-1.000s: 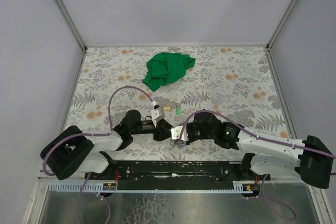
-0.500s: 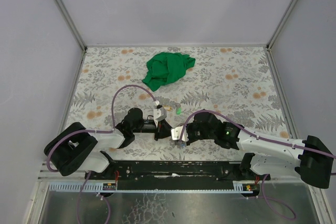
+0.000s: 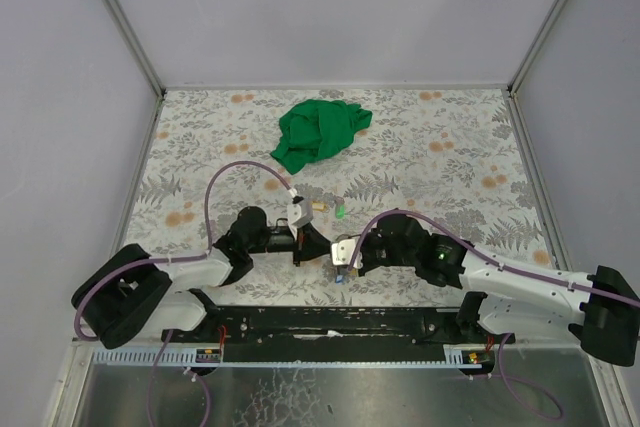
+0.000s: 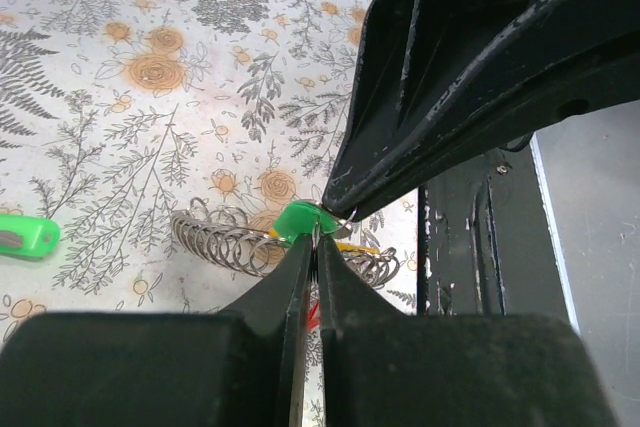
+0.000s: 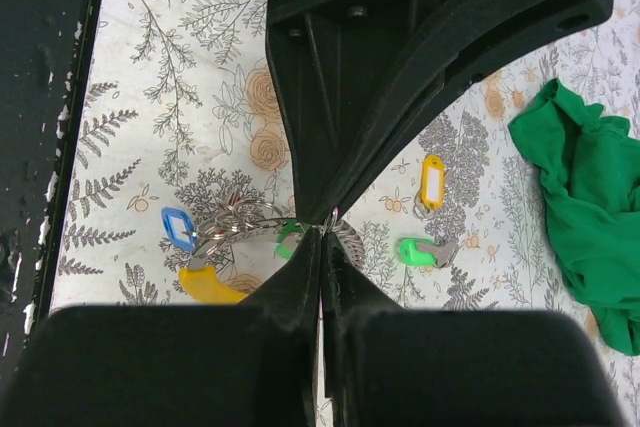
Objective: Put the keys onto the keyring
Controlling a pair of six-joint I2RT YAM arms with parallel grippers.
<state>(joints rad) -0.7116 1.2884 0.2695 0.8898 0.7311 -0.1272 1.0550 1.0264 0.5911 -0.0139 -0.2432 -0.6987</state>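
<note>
Both arms are set low over the near centre of the counter (image 3: 450, 177), with their tips meeting. The left fingers (image 4: 305, 265) are pressed together. A green tag (image 4: 297, 217) sits right at their tips, but whether it is actually pinched cannot be told. The right fingers (image 5: 315, 252) are also pressed together, tip to tip with the left ones, directly at the key bundle. What they clamp, if anything, cannot be made out. The keyring (image 5: 240, 215) is seen in the right wrist view as thin silvery loops just left of the right tips. A blue tag (image 5: 178, 228) and a yellow tag (image 5: 208, 287) hang or lie against it. Whether the bundle is lifted or resting on the counter cannot be told. A metal coil (image 4: 225, 239) is seen just beside the fingertips. Two loose keys are laid apart from the bundle on the far side: a yellow-tagged key (image 5: 431, 179) and a green-tagged key (image 5: 420, 250), near each other. A crumpled green cloth (image 3: 320, 132) is seen near the far edge, well apart from both arms.
</note>
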